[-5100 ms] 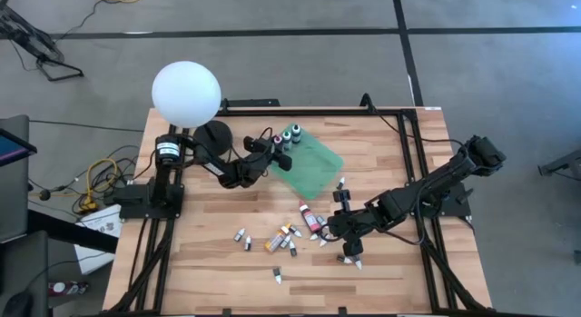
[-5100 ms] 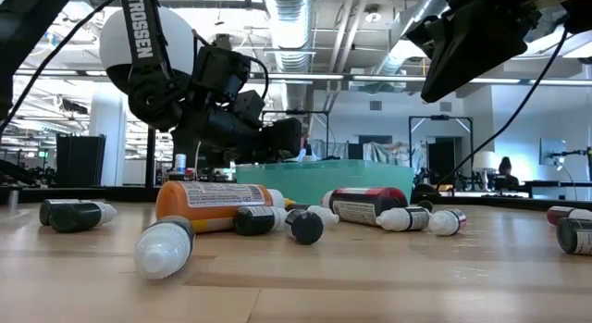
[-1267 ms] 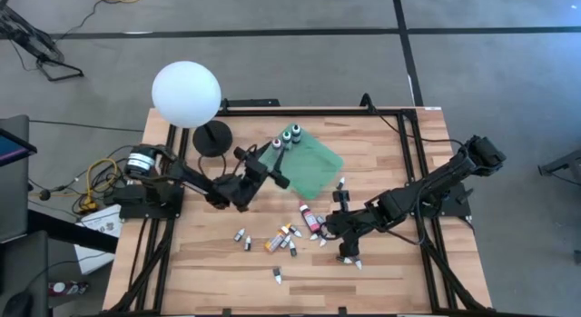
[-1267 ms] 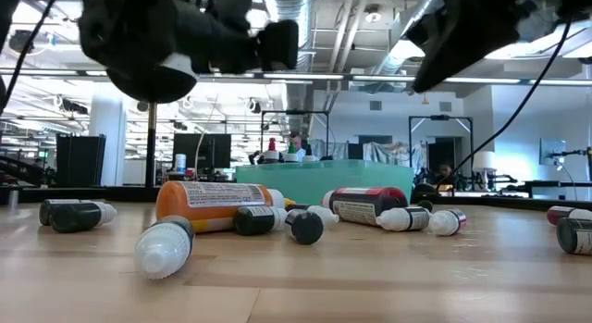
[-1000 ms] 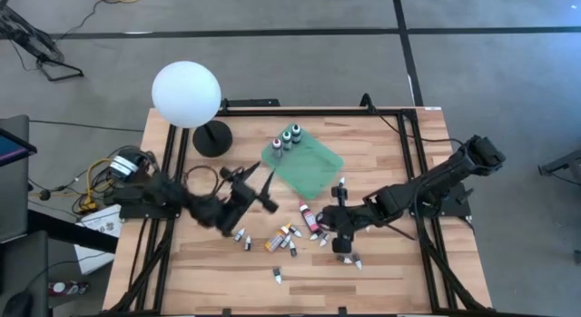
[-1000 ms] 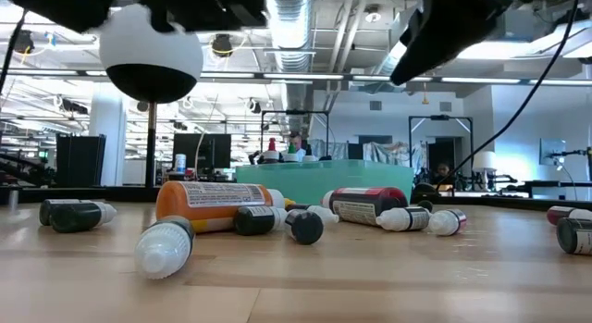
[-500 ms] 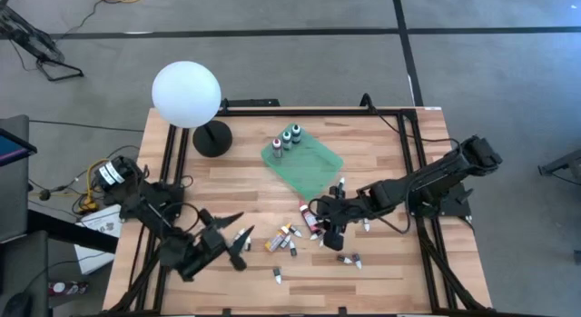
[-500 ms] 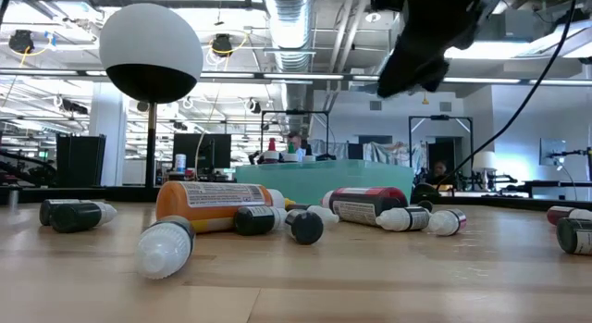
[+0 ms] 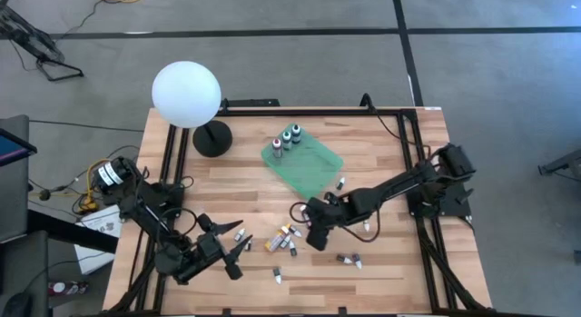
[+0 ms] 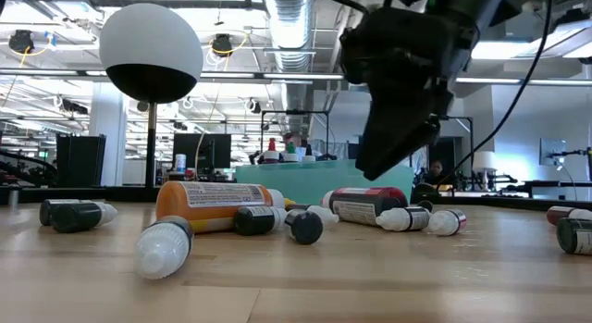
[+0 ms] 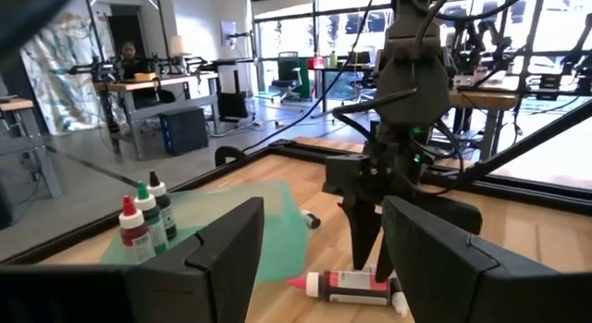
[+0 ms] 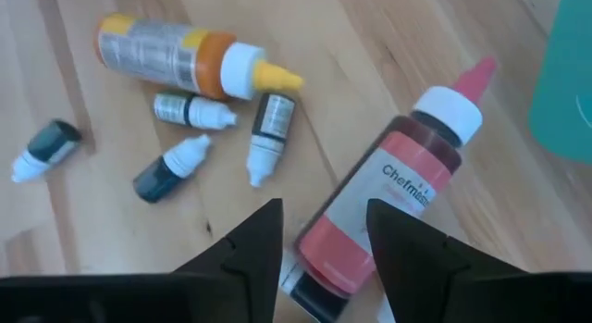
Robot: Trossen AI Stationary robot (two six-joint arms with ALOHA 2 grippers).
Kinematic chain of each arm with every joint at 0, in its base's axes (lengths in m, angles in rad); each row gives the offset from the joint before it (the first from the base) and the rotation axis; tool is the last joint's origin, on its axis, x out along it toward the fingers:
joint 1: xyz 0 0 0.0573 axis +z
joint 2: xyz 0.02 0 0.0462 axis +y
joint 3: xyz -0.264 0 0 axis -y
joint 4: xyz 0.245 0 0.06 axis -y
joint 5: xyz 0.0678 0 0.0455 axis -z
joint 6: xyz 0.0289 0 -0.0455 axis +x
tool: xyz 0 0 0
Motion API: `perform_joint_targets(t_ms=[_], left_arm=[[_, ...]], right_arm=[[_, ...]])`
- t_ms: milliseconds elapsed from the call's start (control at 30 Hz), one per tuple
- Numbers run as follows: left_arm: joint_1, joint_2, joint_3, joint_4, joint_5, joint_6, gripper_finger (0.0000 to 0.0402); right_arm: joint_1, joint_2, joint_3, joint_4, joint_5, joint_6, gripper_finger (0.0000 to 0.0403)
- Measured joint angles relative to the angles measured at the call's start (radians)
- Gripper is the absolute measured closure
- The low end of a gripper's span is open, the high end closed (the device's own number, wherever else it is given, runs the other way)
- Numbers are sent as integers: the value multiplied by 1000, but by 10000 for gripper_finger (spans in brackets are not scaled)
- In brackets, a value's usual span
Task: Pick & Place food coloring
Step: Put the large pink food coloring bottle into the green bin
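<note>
**Three bottles in the tray, the rest loose on the table**

The green tray (image 9: 304, 164) has three upright bottles (image 9: 288, 137) standing in its far corner. The rest of the food coloring lies loose mid-table: a red bottle (image 12: 384, 214) with a pink tip, an orange one (image 12: 176, 59), and four little droppers (image 12: 194, 110) beside it in the right wrist view. The right gripper (image 9: 315, 233) hangs over the red bottle, fingers apart, holding nothing. The left gripper (image 9: 238, 256) sits wide and empty near the table's front-left edge. Lots of bare wood there. A white globe lamp (image 9: 186, 94) fills the far-left corner.
</note>
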Motion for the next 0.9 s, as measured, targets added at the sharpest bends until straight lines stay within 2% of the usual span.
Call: perform_joint_targets(t_ms=[433,900], left_arm=[[0,0,0,-4,-1,1,185],[0,0,0,-3,-1,-1,185]], right_arm=[[-31,22,16,-60,28,46,235],[-18,22,16,-68,23,35,246]])
